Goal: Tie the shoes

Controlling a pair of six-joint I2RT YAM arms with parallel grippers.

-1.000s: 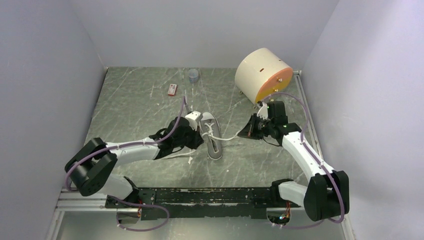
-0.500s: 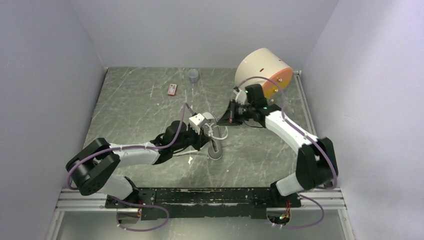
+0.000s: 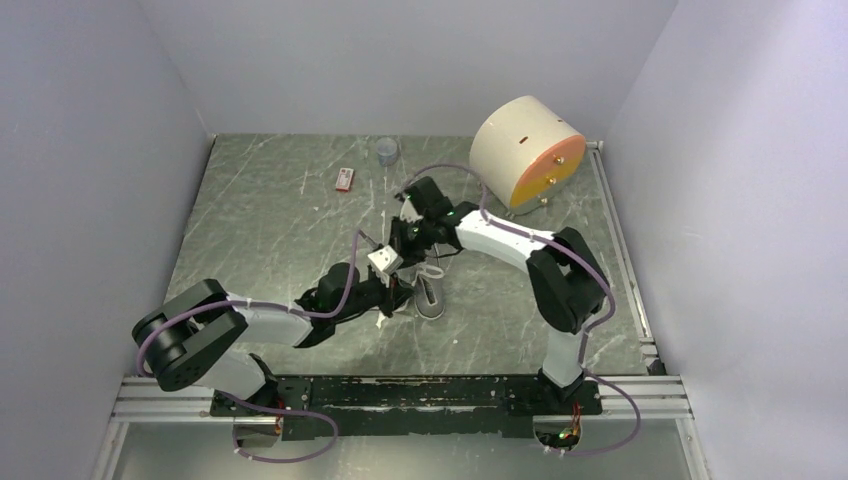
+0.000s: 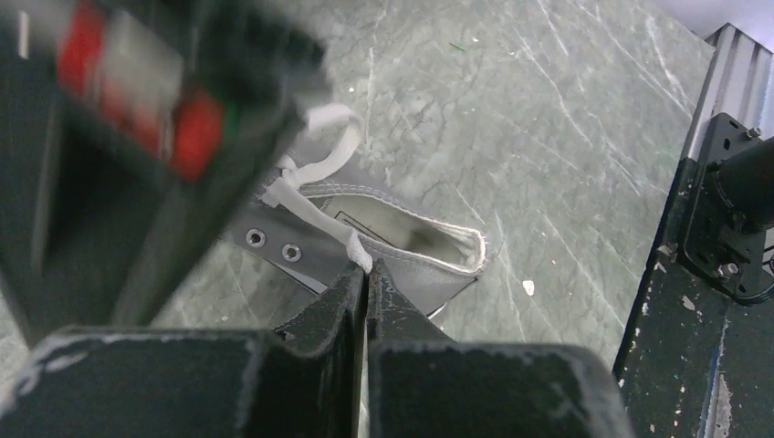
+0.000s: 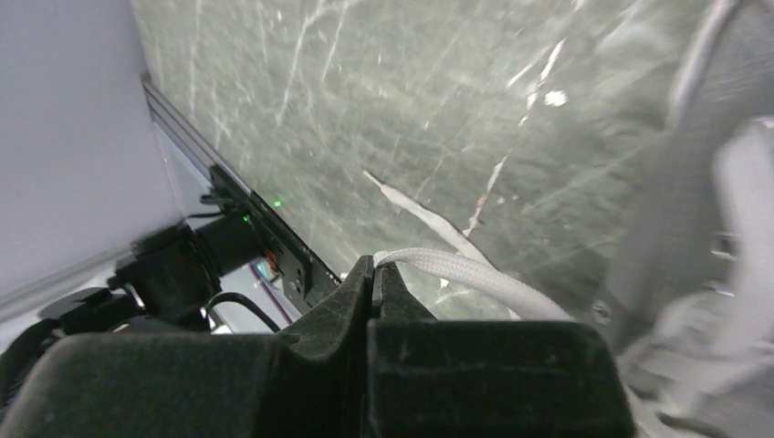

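The grey canvas sneaker [image 3: 431,292] lies on the marble table at centre, mostly hidden by both arms in the top view. In the left wrist view its grey open collar [image 4: 415,246] and white laces [image 4: 321,169] show. My left gripper [image 3: 398,290] sits at the shoe's left side, shut on a white lace end [image 4: 359,255] beside the eyelets. My right gripper [image 3: 402,243] hovers just beyond and left of the shoe, shut on a thick white lace [image 5: 475,276] that trails back toward the shoe.
A cream drum with an orange face [image 3: 526,150] stands at the back right. A small red and white packet [image 3: 345,179] and a grey cup [image 3: 387,151] lie at the back. The black front rail [image 4: 721,210] runs along the near edge.
My right arm has swung left from the shoe's right side across to just past its left edge, carrying its lace. My left gripper has drawn back a little toward the near left.
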